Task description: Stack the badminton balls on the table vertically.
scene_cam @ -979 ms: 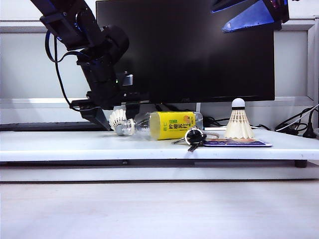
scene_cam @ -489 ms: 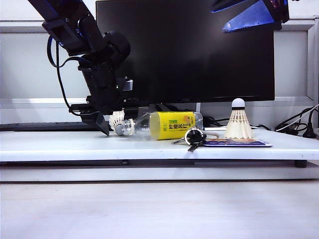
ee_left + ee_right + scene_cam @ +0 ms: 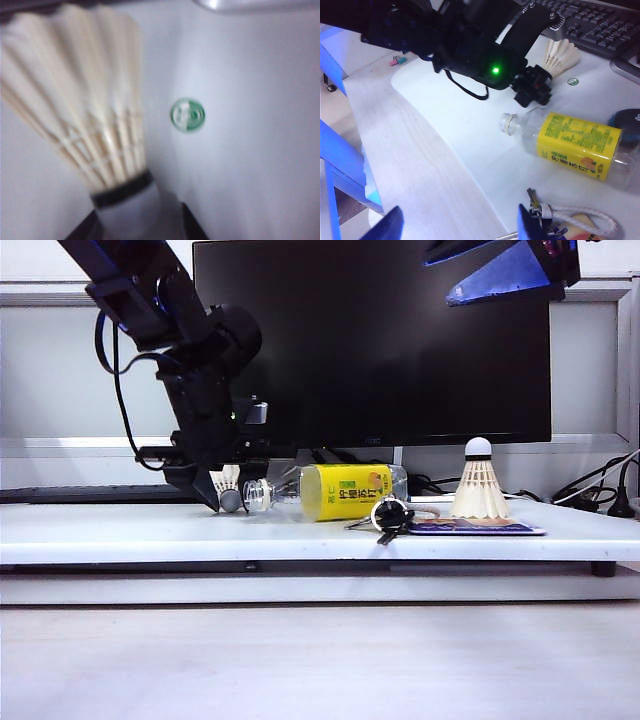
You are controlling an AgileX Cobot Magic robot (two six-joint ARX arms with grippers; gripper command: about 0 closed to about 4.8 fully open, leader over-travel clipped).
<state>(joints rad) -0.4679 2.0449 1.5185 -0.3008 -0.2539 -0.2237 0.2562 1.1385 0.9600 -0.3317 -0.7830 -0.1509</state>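
Observation:
One badminton ball lies on the white table by the bottle's mouth, seen from the side as a small feather cone. My left gripper reaches down to it. Its dark fingers stand close on either side of the white cork. The picture is blurred, so I cannot tell whether they press it. The right wrist view shows the same feathers beyond the left arm. The other badminton ball stands upright, cork up, at the table's right. My right gripper hangs high at the upper right, open and empty.
A clear bottle with a yellow label lies on its side mid-table. A bunch of keys and a blue card lie between it and the upright ball. A black monitor stands behind. Cables trail at the right.
The left gripper's jaws have drawn in around the lying ball's cork. Ball and gripper have shifted a little left, away from the bottle's mouth. The right arm has not moved.

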